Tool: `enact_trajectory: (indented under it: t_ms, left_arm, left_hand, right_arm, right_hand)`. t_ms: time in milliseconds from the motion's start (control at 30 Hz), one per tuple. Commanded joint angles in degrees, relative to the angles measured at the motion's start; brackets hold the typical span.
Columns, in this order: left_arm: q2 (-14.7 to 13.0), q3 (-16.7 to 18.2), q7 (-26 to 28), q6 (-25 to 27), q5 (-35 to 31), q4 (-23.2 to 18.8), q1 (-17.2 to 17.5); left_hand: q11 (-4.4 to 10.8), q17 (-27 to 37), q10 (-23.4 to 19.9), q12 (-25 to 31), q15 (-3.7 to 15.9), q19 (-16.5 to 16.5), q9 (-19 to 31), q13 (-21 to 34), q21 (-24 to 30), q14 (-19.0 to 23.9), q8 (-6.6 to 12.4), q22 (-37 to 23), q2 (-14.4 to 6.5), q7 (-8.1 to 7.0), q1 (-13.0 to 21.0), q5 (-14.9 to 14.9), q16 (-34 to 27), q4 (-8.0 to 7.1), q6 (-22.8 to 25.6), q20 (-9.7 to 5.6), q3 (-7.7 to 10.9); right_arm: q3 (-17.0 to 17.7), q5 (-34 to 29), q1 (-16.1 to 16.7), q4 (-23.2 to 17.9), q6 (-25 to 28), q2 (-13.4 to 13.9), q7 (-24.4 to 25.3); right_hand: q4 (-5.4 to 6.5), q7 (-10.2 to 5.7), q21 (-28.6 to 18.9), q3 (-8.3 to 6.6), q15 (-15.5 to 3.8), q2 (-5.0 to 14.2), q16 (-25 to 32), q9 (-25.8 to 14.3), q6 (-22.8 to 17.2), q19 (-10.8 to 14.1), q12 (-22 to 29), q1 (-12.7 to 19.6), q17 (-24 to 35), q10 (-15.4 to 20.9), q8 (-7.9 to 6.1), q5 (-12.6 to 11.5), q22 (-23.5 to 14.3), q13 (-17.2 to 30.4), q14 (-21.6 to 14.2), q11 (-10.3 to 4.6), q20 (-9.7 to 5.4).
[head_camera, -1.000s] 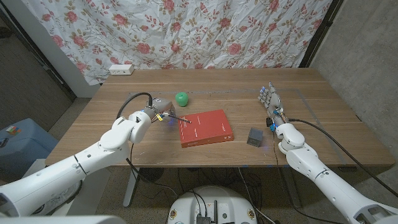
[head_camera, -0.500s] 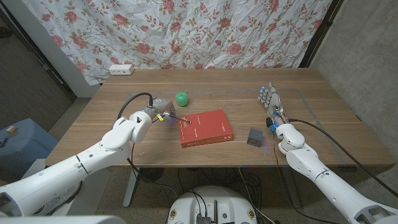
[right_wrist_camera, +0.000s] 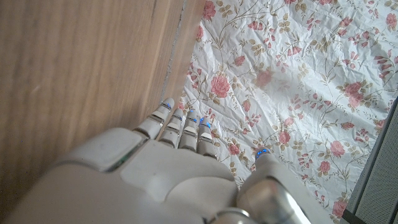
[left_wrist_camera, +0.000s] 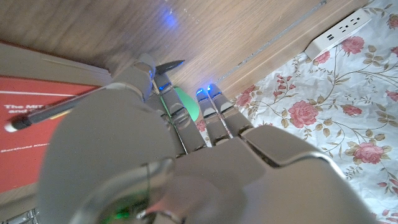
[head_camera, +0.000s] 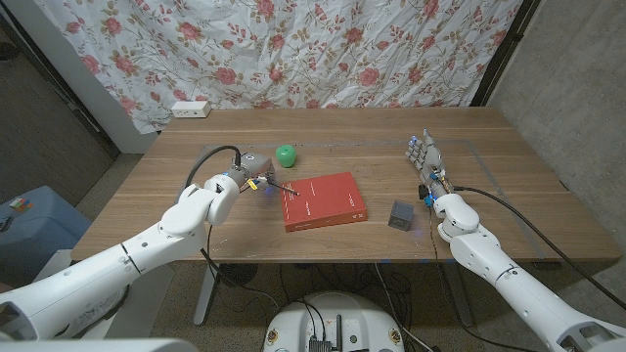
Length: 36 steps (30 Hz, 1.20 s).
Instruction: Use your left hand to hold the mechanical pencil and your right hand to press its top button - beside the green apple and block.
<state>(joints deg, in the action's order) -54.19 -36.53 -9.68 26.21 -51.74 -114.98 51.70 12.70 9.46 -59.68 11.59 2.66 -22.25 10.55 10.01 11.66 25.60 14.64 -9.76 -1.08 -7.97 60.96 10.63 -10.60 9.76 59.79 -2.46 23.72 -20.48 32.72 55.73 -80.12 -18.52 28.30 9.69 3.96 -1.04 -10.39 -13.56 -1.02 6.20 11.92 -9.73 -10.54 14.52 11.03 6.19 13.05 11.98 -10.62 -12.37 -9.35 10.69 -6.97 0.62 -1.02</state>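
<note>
In the head view the left hand [head_camera: 240, 179] grips the mechanical pencil [head_camera: 277, 183], whose free end juts out from the fingers toward the red book [head_camera: 325, 200] lying just beside it; the green apple [head_camera: 285, 154] sits a little beyond that hand, further from the robot. The right hand [head_camera: 427, 161] stands well apart on the other side of the book, fingers extended and close together, holding nothing, with the dark grey block [head_camera: 401, 214] just back from it toward the robot. My judgement is that the main risk lies in the long crossing: the right hand must travel over the book to reach the pencil's top, and a press that lands off the pencil's line could lever it out of a pinch that looks light, or push it against the book. In the left wrist view the left hand [left_wrist_camera: 186, 155] has its fingers closed around the pencil [left_wrist_camera: 56, 112], its shaft slanting across the book's cover [left_wrist_camera: 43, 99] and its tip poking out past the fingers, with the apple [left_wrist_camera: 183, 102] glimpsed between them. In the right wrist view the right hand [right_wrist_camera: 180, 180] is open and empty, its fingers straight above the wooden table [right_wrist_camera: 74, 74]; which pencil end carries the button I cannot tell.
</note>
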Motion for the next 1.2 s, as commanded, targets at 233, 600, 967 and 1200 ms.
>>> enact_trajectory:
  t_ms: [233, 600, 967, 1200]
  left_arm:
    - [0.58, -0.59, -0.07, -0.03, -0.38, 1.11, -0.86]
    - [1.07, -0.64, -0.13, 2.22, -1.65, 0.28, -0.49]
    - [1.26, 0.06, -1.29, 6.57, -3.36, -2.39, 0.73]
    - [1.58, 0.34, -1.81, 8.00, -3.57, -3.27, 1.07]
  left_hand:
    - [0.09, 0.23, -3.66, 0.66, 10.04, -1.00, 0.41, 0.37, 0.22, 1.77, 0.94, -0.09, -0.84, -0.12, 1.05, 0.02, -0.06, 0.00, 3.16, -4.51, -0.64]
    - [0.12, 0.27, -6.21, 0.90, 10.16, -1.51, 0.51, 0.49, 0.17, 2.91, 1.36, -0.11, -1.02, 0.10, 1.54, -0.03, -0.11, 0.12, 5.12, -4.64, -1.14]
    - [0.14, 0.29, -7.38, 0.91, 10.24, -1.62, 0.54, 0.53, 0.08, 3.63, 1.52, -0.11, -0.91, 0.06, 1.87, -0.05, -0.12, 0.20, 6.05, -4.78, -1.47]
    - [0.12, 0.29, -8.00, 0.97, 10.25, -1.63, 0.56, 0.56, 0.03, 3.86, 1.51, -0.11, -0.88, 0.10, 1.96, -0.06, -0.11, 0.18, 6.22, -4.77, -1.63]
  right_arm:
    - [-0.19, 0.02, -0.39, 0.55, 0.32, -0.21, -0.02]
    - [-0.44, 0.12, -1.27, 1.50, 0.27, -0.37, -0.84]
    - [-0.41, 0.32, -1.62, 1.90, 0.07, -0.09, -1.72]
    - [-0.46, 0.24, -1.71, 1.81, -0.09, 0.18, -2.18]
  right_hand:
    - [-0.13, 0.07, -0.28, -0.44, -0.12, 0.56, 0.19, -0.26, -0.67, 0.51, 0.12, -0.11, -0.04, 0.50, -0.26, -0.32, -0.13, 0.06, -0.62, 0.21, -0.07]
    - [-0.15, 0.12, -0.28, -0.58, -0.14, 0.52, 0.18, -0.27, -0.79, 0.56, 0.11, -0.23, -0.09, 0.55, -0.24, -0.33, -0.13, 0.07, -0.60, 0.14, -0.09]
    - [-0.18, 0.08, -0.27, -0.73, -0.16, 0.46, 0.16, -0.27, -0.84, 0.57, 0.08, -0.36, -0.15, 0.54, -0.20, -0.33, -0.13, 0.07, -0.59, 0.15, -0.11]
    - [-0.20, 0.05, -0.27, -0.84, -0.15, 0.45, 0.17, -0.27, -0.88, 0.59, 0.07, -0.41, -0.18, 0.54, -0.18, -0.33, -0.13, 0.07, -0.61, 0.19, -0.12]
